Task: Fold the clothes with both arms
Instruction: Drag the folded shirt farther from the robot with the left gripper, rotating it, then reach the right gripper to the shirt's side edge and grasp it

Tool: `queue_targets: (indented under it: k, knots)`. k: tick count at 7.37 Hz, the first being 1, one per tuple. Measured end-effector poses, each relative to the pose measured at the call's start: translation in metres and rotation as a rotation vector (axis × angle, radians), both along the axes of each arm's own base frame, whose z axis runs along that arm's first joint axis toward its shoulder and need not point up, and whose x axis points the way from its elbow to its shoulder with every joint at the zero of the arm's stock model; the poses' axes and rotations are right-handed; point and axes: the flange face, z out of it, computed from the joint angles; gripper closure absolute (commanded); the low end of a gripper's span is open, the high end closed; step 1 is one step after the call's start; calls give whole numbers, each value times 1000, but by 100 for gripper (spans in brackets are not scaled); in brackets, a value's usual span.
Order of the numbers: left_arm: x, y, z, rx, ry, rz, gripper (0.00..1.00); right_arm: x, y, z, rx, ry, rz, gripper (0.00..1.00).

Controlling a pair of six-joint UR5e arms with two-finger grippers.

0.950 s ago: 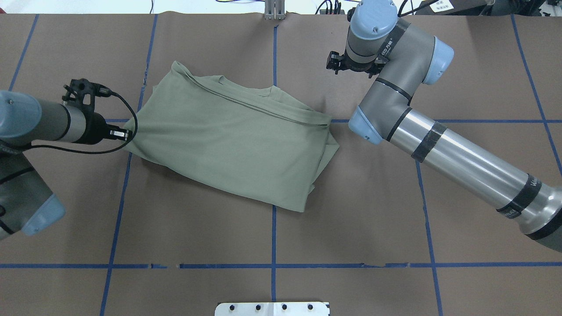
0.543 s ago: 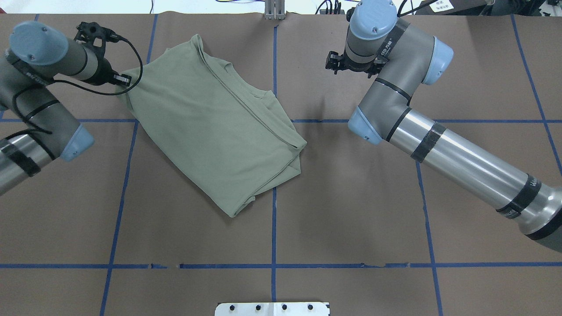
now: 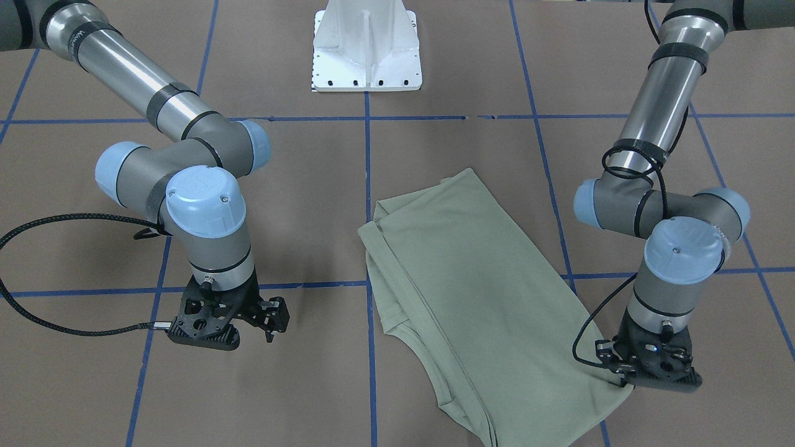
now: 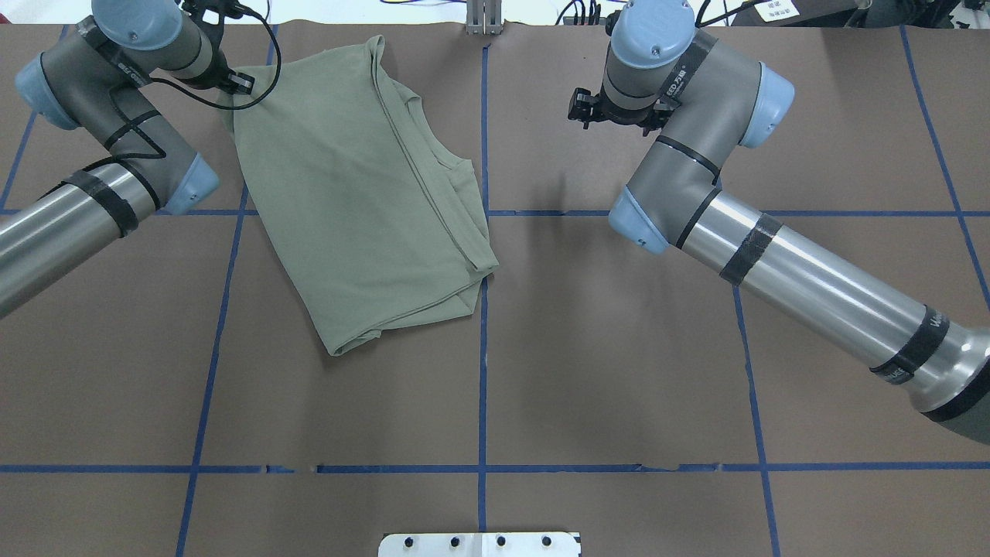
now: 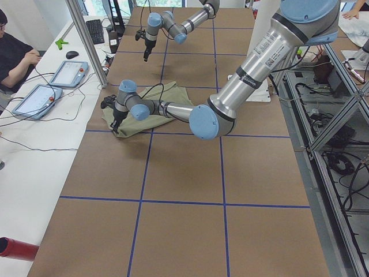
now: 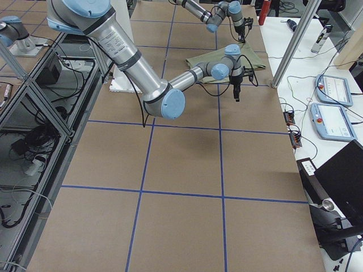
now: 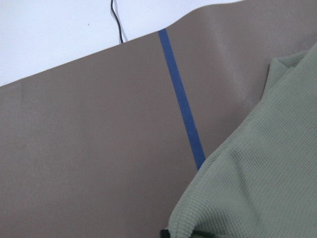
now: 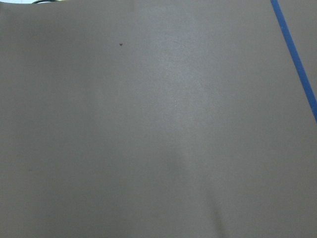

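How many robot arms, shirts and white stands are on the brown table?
Robot arms: 2 (left arm, right arm)
Green shirt: 1
White stand: 1
Total: 4

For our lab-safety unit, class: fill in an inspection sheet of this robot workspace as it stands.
Surface: brown table with a blue tape grid, flat.
Job's things: green shirt lies partly folded on the robot's left half.
Clutter: nothing seen.
Grippers: left gripper appears shut on the shirt's corner; right gripper over bare table, apart from the shirt, jaws unclear.
Cables: black cable loops from the left wrist over the shirt's edge; braided cable loops beside the right arm.
Surroundings: white pedestal; two pendants on a white bench; seated person.
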Motion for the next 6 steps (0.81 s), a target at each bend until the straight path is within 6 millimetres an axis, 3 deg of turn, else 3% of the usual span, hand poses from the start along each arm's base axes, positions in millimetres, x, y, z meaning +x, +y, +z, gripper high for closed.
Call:
queue_targets:
  k: [2, 4, 6]
  knots:
    - [-9, 4, -5, 27, 84, 40, 0, -21, -1, -36, 21, -25, -11, 0]
    - [-20, 14, -11, 16, 164, 102, 0, -69, 2, -73, 52, -84, -7, 0]
    - [-25, 20, -15, 19, 188, 120, 0, -123, 19, -90, 133, -109, 12, 3]
